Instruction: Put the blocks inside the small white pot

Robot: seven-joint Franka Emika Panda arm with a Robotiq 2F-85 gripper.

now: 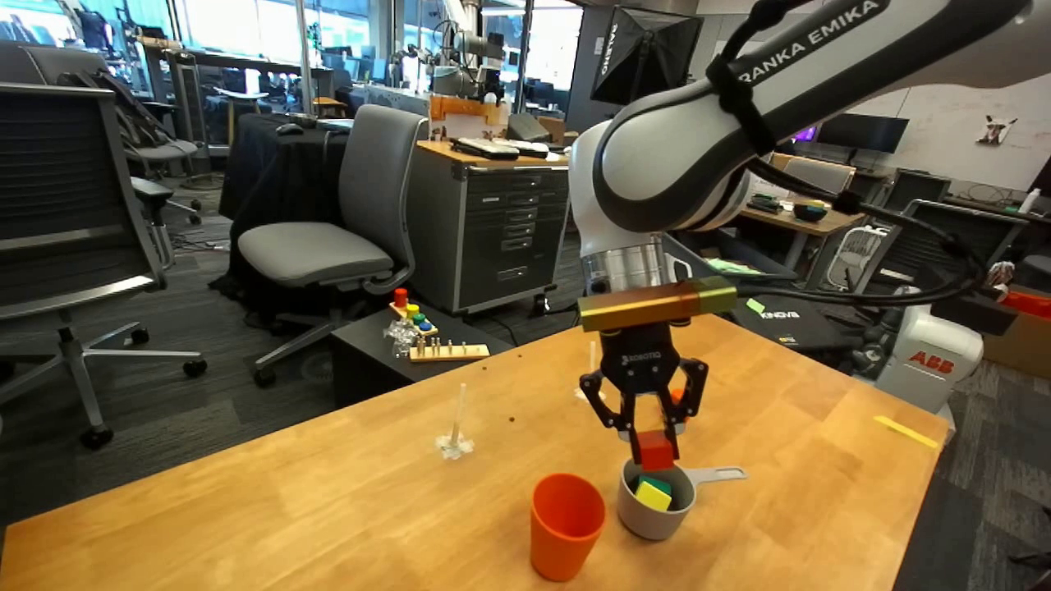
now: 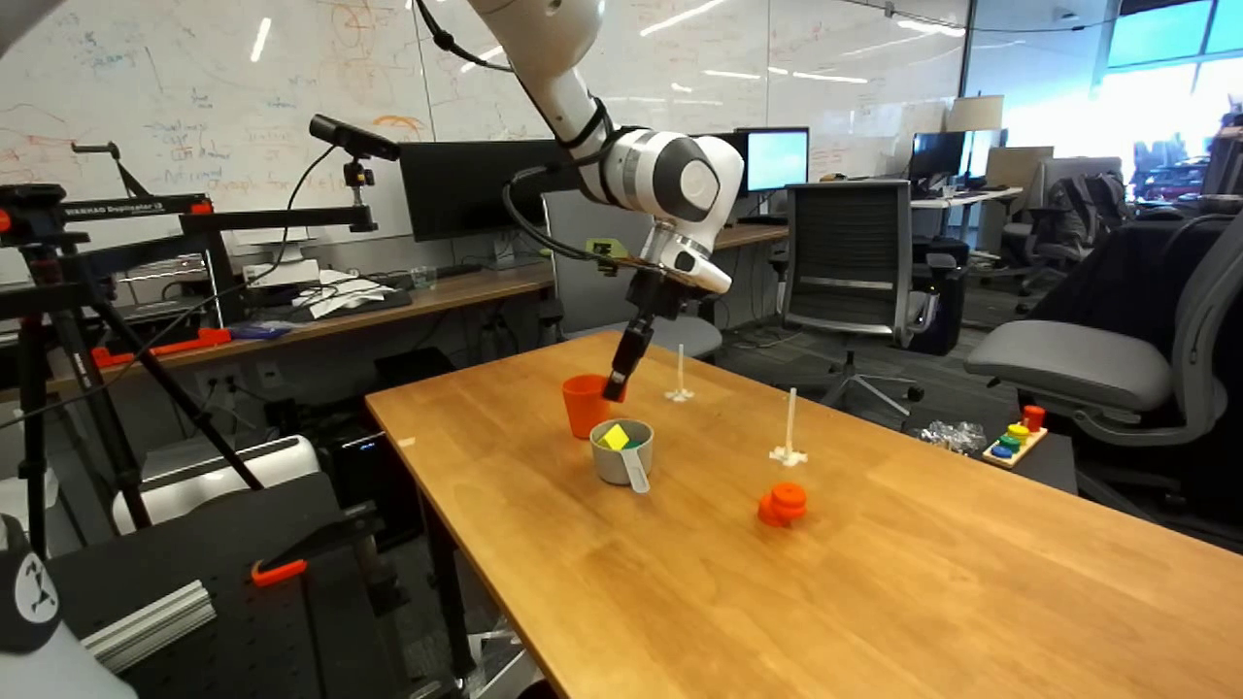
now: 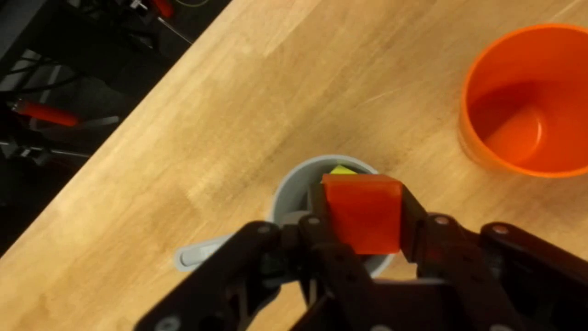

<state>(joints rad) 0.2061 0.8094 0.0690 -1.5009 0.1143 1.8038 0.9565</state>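
Observation:
The red block (image 1: 655, 451) is held between the fingertips of my gripper (image 1: 654, 443), which is shut on it above the pot. In the wrist view the red block (image 3: 365, 214) covers much of the pot's opening and sits toward its orange-cup side. The small white pot (image 1: 655, 523) stands upright on the table, its handle sticking out; it also shows in an exterior view (image 2: 610, 468). A yellow block (image 1: 653, 496) and a green block (image 1: 659, 483) lie inside it. The yellow block (image 3: 342, 170) peeks out past the red one in the wrist view. No orange block shows.
An orange cup (image 1: 565, 525) stands close beside the pot, upright; it shows also in the wrist view (image 3: 528, 105). Thin upright sticks (image 2: 790, 427) are taped to the table (image 2: 874, 582). A round orange piece (image 2: 783, 503) lies beyond the handle side.

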